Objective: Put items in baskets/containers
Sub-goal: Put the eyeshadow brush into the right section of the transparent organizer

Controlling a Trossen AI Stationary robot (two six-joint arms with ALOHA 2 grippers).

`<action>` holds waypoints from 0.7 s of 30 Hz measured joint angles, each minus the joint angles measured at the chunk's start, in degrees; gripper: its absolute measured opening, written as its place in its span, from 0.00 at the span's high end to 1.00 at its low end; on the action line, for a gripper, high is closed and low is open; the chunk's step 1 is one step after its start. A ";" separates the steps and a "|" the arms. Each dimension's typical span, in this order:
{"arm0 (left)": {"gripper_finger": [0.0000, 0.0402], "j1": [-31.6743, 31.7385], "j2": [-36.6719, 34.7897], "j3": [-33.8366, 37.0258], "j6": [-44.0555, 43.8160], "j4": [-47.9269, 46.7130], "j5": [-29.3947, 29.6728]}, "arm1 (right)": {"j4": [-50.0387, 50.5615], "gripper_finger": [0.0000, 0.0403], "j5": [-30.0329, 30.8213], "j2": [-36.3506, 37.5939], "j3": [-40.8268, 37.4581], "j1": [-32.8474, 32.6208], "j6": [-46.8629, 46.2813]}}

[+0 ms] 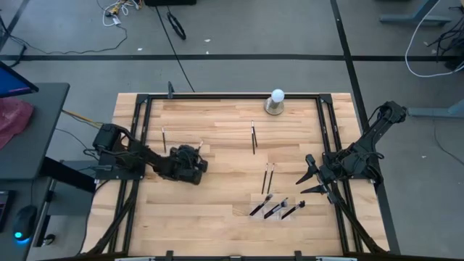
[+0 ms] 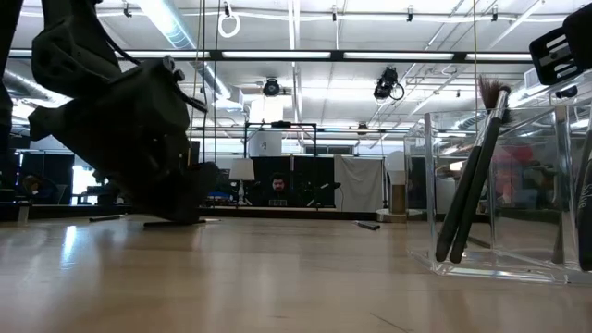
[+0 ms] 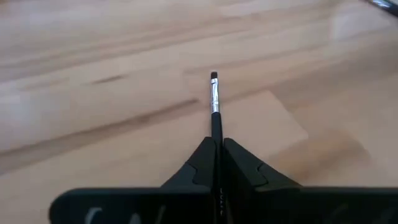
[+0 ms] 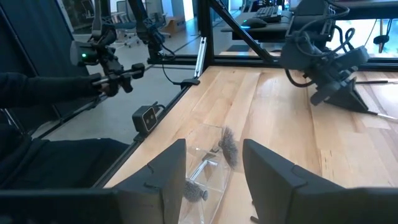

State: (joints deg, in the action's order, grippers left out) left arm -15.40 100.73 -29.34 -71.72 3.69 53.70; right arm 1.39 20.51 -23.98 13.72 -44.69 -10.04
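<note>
My left gripper (image 1: 200, 165) is down at the table's left-middle, shut on a slim dark makeup brush (image 3: 215, 102) whose silvery ferrule and small dark tip stick out past the fingers. The clear tray (image 1: 278, 210) sits near the front right with several brushes in it. In the low view, brushes (image 2: 472, 185) lean against the tray wall (image 2: 527, 194). My right gripper (image 1: 304, 183) hovers open just right of the tray and looks down on it (image 4: 199, 140). Loose brushes lie flat on the wood (image 1: 164, 139), (image 1: 253, 136), (image 1: 268, 177). My left gripper pinches the brush's dark handle (image 3: 216, 127) between its two shut fingers, which lie along the brush. The ferrule and tip point straight out ahead, low over the wood. Whether the brush touches the table, I cannot tell.
A white ball on a grey round base (image 1: 276, 101) stands at the far edge. A black frame rail (image 1: 217, 96) runs round the tabletop. Bare wood lies between the left gripper and the tray. A person sits in the room behind (image 2: 277, 190).
</note>
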 joint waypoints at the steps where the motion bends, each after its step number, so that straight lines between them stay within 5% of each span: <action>1: 0.96 -0.37 0.00 0.00 0.35 0.86 -0.20 | -0.02 0.60 0.00 -0.01 0.00 0.00 0.00; 21: 0.96 -4.13 0.00 -0.24 25.71 31.59 -0.12 | -0.04 0.60 0.13 0.00 0.00 0.00 0.01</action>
State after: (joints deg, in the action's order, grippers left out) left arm -19.53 100.73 -29.58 -46.01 35.29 53.58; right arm 1.34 20.64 -23.98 13.72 -44.69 -10.03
